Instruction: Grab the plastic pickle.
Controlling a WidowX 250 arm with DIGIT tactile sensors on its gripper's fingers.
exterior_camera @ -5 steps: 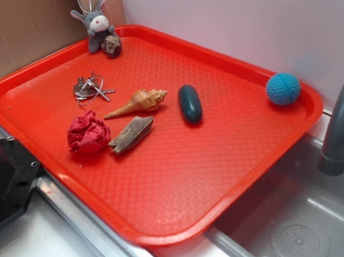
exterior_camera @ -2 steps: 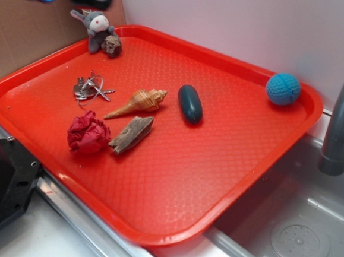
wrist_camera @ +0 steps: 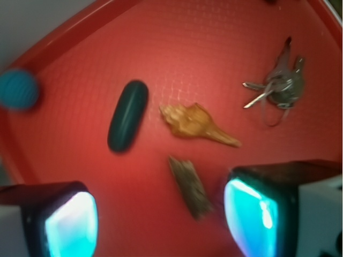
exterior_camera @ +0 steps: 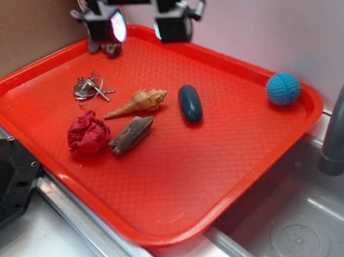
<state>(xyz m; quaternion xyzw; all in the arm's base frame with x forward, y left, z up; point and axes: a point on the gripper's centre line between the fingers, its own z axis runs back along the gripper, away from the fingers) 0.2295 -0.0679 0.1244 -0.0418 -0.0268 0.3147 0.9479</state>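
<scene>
The gripper (exterior_camera: 143,26) came into the frame from the upper left, where a second earlier there was none and then only a blurred piece at the corner. It moved rightward along the top edge, jaws spread wide, and covered most of the stuffed toy (exterior_camera: 93,42) there.

White wall (exterior_camera: 257,28), grey sink (exterior_camera: 295,227)

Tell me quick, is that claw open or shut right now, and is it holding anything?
Gripper: open and empty, up above the far end of the red tray; the plastic pickle lies untouched.
</scene>
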